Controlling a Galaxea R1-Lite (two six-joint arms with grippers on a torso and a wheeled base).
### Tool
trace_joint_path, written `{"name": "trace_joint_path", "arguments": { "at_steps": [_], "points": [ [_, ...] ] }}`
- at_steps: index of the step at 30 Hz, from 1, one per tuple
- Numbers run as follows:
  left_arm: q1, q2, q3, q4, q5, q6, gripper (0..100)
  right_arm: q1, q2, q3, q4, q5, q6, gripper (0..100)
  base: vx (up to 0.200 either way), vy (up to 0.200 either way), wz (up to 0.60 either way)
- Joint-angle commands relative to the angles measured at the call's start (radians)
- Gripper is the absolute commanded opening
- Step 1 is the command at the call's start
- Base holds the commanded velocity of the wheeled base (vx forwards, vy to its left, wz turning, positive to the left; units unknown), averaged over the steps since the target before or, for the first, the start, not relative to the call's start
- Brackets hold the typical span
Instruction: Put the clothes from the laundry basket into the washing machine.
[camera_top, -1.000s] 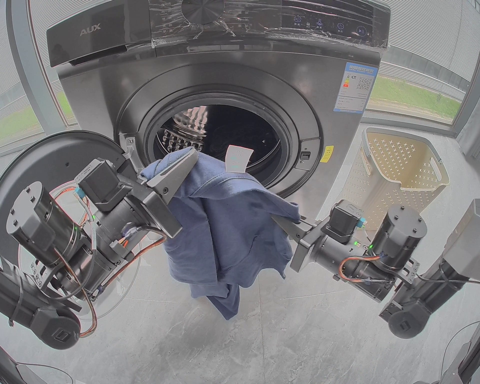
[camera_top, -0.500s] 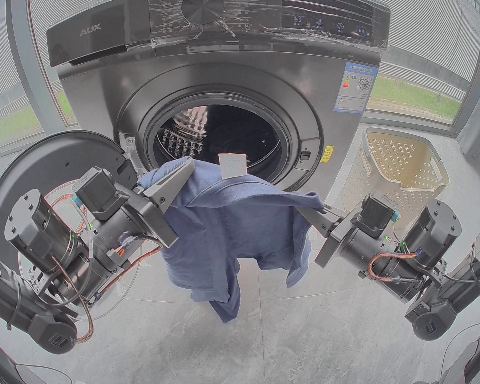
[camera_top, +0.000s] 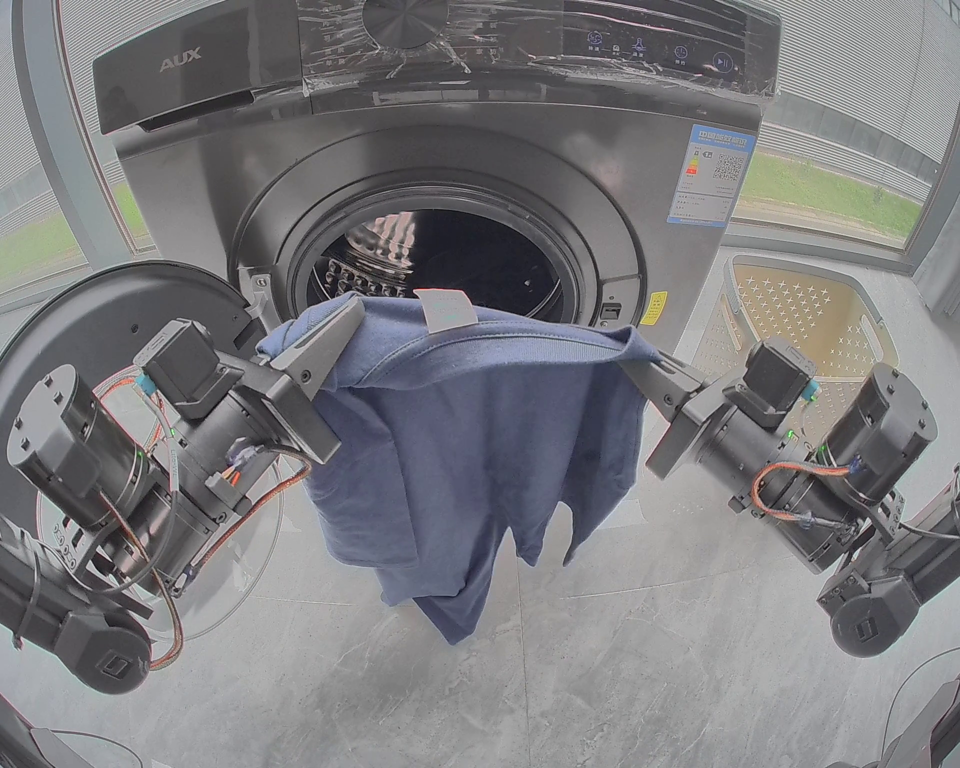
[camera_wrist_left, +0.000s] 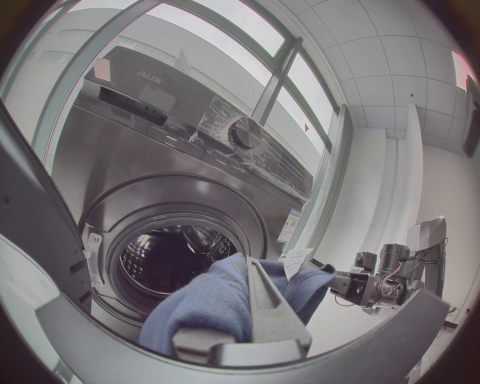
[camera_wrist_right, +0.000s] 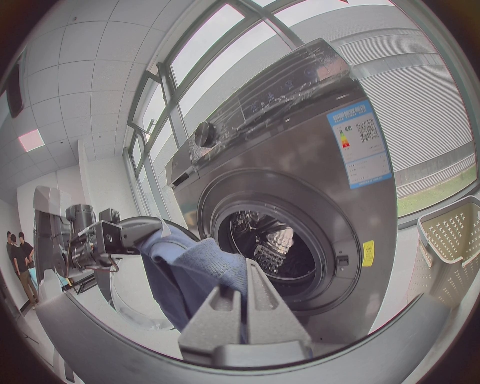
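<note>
A dark blue shirt (camera_top: 470, 430) with a white neck label (camera_top: 446, 309) hangs stretched between my two grippers, just in front of the washing machine's (camera_top: 440, 120) open drum (camera_top: 440, 265). My left gripper (camera_top: 345, 320) is shut on the shirt's left shoulder (camera_wrist_left: 220, 300). My right gripper (camera_top: 640, 365) is shut on its right shoulder (camera_wrist_right: 215, 265). The shirt's hem dangles above the floor. The beige laundry basket (camera_top: 810, 330) stands to the right of the machine, behind my right arm.
The machine's round door (camera_top: 110, 330) stands swung open on the left, behind my left arm. Grey tiled floor (camera_top: 620, 660) lies below the shirt. Windows surround the machine.
My right gripper has moved upward and a little to the right, while the left one has barely moved. The shirt went from bunched to spread wide and now sits level with the drum's lower rim.
</note>
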Motion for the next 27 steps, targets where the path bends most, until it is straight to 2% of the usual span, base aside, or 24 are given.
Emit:
{"name": "trace_joint_path", "arguments": {
  "at_steps": [1, 7, 8, 12, 16, 27],
  "points": [
    [0.016, 0.004, -0.006, -0.001, 0.002, -0.001, 0, -0.005, -0.013, -0.042, -0.001, -0.004, 0.009, 0, 0.000, 0.000, 0.00],
    [0.016, 0.006, -0.006, 0.001, 0.002, -0.001, 0, -0.005, -0.032, -0.071, -0.001, -0.009, 0.011, 0, 0.000, 0.000, 0.00],
    [0.017, 0.004, -0.011, 0.001, 0.002, -0.001, 0, 0.001, -0.033, -0.088, 0.004, -0.032, 0.011, 0, 0.000, 0.000, 0.00],
    [0.020, 0.003, -0.039, 0.001, 0.016, -0.001, 0, 0.008, -0.033, -0.111, 0.012, -0.053, 0.009, 0, 0.000, 0.000, 0.00],
    [0.020, 0.000, -0.066, 0.001, 0.044, -0.001, 0, 0.007, -0.033, -0.116, 0.012, -0.055, 0.009, 0, 0.000, 0.000, 0.00],
    [0.016, -0.012, -0.089, 0.002, 0.047, -0.001, 0, -0.002, -0.033, -0.136, 0.013, -0.056, 0.011, 0, 0.000, 0.000, 0.00]
  ]
}}
